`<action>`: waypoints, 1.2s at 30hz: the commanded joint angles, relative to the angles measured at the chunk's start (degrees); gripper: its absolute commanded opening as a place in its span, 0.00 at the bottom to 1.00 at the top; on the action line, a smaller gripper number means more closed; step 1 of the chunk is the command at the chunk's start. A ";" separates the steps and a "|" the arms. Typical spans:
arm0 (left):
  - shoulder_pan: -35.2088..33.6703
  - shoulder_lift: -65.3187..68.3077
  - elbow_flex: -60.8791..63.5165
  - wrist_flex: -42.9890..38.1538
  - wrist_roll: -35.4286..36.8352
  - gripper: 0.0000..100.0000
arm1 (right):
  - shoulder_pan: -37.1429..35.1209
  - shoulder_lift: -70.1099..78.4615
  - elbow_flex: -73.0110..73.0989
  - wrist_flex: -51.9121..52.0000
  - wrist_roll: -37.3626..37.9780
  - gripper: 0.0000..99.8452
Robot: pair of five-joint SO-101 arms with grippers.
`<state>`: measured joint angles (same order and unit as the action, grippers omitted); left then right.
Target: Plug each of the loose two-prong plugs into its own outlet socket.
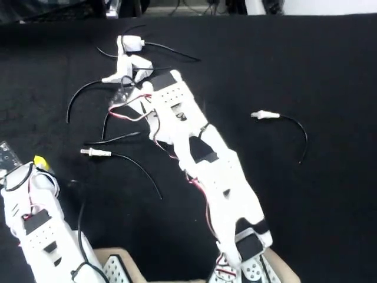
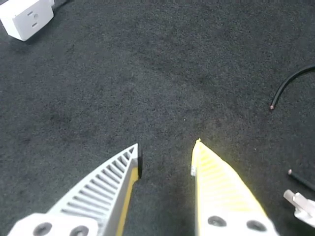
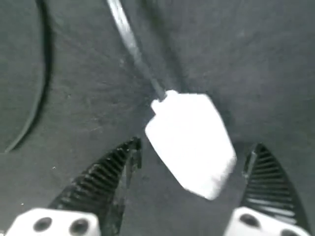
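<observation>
White block lies inside the wide-open right gripper and could twist away when squeezed; the left gripper, far from it, is open too.

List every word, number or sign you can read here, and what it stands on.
None can be read.
The outlet block shows only its slots.
The white corded block at the right pincer looks blank.
The loose plug is too small to tell.

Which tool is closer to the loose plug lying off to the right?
Right. The right tool lies well left of the loose plug; the left tool is even farther, down at the near left corner.
</observation>
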<state>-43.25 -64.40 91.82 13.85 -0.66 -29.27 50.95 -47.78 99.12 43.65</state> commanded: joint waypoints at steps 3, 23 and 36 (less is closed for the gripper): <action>0.57 -0.44 -0.40 -1.49 -0.62 0.18 | -0.88 -15.52 -0.13 1.76 0.62 0.34; 2.59 -0.44 -0.48 -1.49 -0.62 0.18 | 28.22 -15.78 -5.14 1.76 0.18 0.34; 19.21 0.09 -19.38 22.15 -3.34 0.31 | 44.48 -15.43 25.01 -6.51 -16.35 0.34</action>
<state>-29.71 -64.40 82.68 25.36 -3.74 12.84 36.97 -29.85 96.57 33.19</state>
